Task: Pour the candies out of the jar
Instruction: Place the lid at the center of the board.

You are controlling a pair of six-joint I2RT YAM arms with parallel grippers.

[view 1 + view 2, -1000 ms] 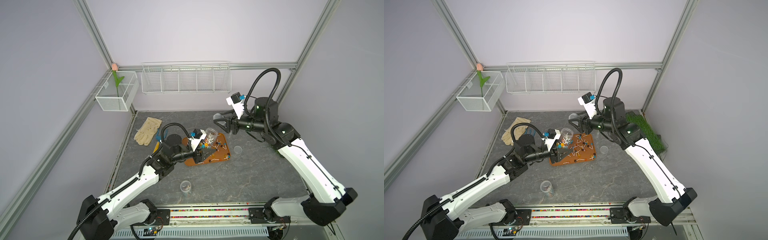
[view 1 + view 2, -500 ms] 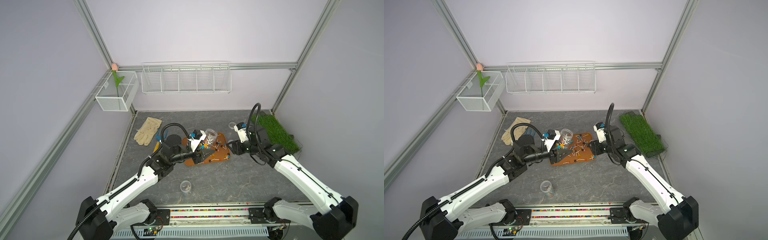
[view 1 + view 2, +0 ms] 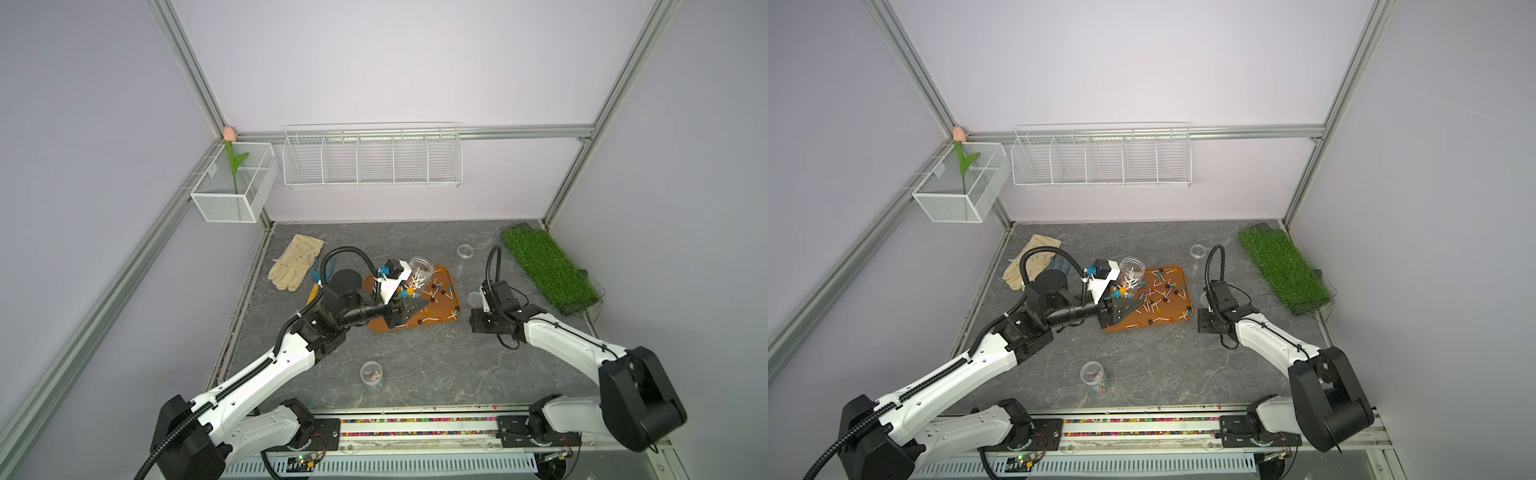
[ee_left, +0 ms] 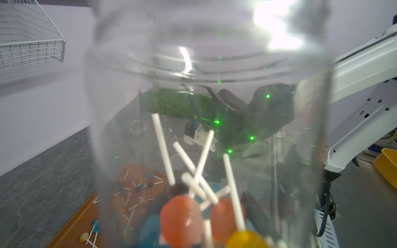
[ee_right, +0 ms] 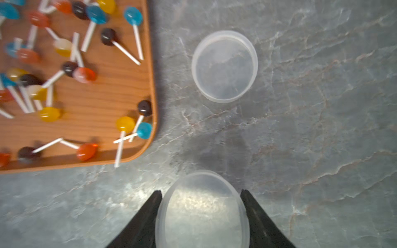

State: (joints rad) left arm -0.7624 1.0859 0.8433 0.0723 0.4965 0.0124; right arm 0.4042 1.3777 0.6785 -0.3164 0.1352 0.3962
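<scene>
The left gripper (image 3: 405, 301) is clamped on the clear jar (image 3: 420, 271) and holds it above the near left part of the brown tray (image 3: 456, 291), left of the table's (image 3: 415, 361) centre. In the left wrist view the jar (image 4: 204, 107) fills the picture. A bunch of candies (image 4: 182, 219) sits at the end nearest the gripper, orange, blue and yellow heads packed together, white sticks pointing toward the mouth.

Plenty more candies (image 3: 436, 293) lie scattered over the tray, and one stick pokes out over the rim in the right wrist view (image 5: 117, 158).

Over on the right, the right gripper (image 5: 200, 193) points down at the table just beside the tray's right edge. Its two black fingers (image 5: 150, 214) press on opposite sides of a clear round lid (image 5: 203, 216). A second lid (image 5: 224, 65) lies loose just beyond it.

A small jar (image 3: 371, 372) holding a few candies stands near the front. A glove (image 3: 296, 262) lies far left and a grass mat (image 3: 548, 266) far right.
</scene>
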